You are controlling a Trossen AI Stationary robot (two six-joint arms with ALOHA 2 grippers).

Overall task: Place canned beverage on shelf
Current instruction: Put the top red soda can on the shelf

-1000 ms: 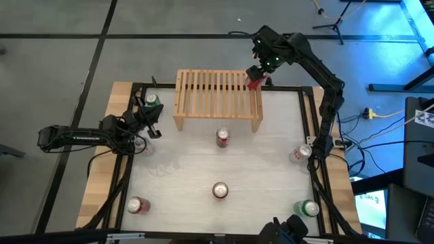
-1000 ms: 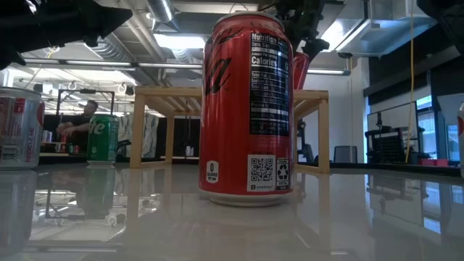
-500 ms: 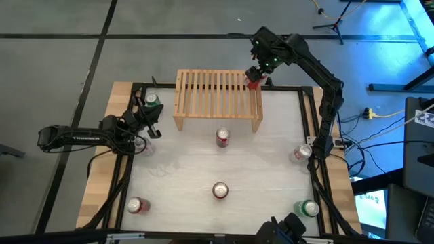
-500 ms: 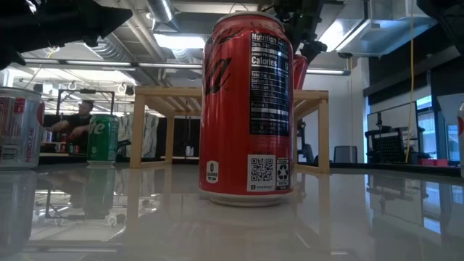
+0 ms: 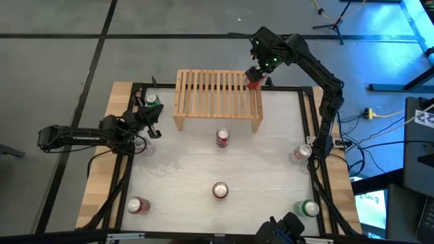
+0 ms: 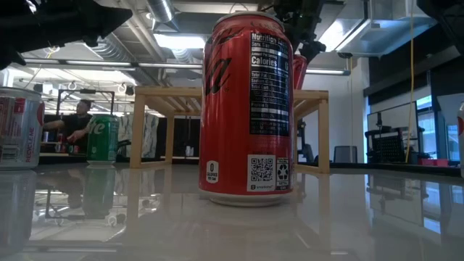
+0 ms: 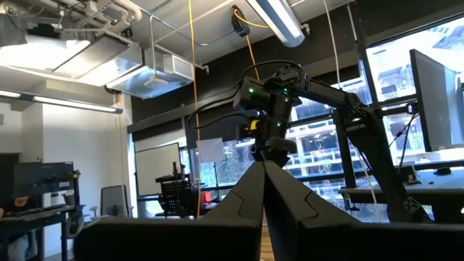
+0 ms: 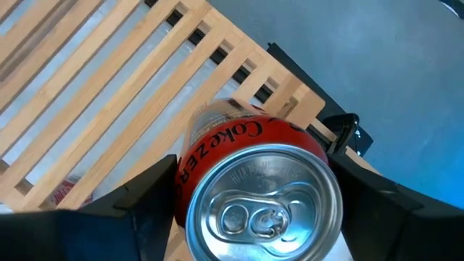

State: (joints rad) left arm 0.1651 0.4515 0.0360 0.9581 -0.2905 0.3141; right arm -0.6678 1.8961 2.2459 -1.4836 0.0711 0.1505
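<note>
A red can (image 8: 254,188) stands top-up over the far right corner of the light-wood slatted shelf (image 5: 217,95), with my right gripper (image 5: 255,76) shut on it from above. In the low view only a strip of this can (image 6: 301,69) shows, behind a big red can, just above the shelf's top (image 6: 167,93). Whether its bottom rests on the slats I cannot tell. My left gripper (image 5: 154,125) waits shut at the table's left side, its fingertips together (image 7: 262,190) and touching nothing. My right gripper pinches the red can's upper wall just below the rim (image 8: 181,190) between its two fingers (image 8: 152,199), one on each opposite side. The fingers come steeply from above, slanting in from the far right. The can stays nearly upright, its bottom hidden beneath it.
Loose cans stand on the white table: green (image 5: 152,100) by the shelf's left leg, red (image 5: 222,137) before the shelf, red (image 5: 220,190) in the middle, red (image 5: 137,205) near left, silver (image 5: 302,153) right, green (image 5: 309,208) near right. A black frame (image 5: 203,87) rims the table.
</note>
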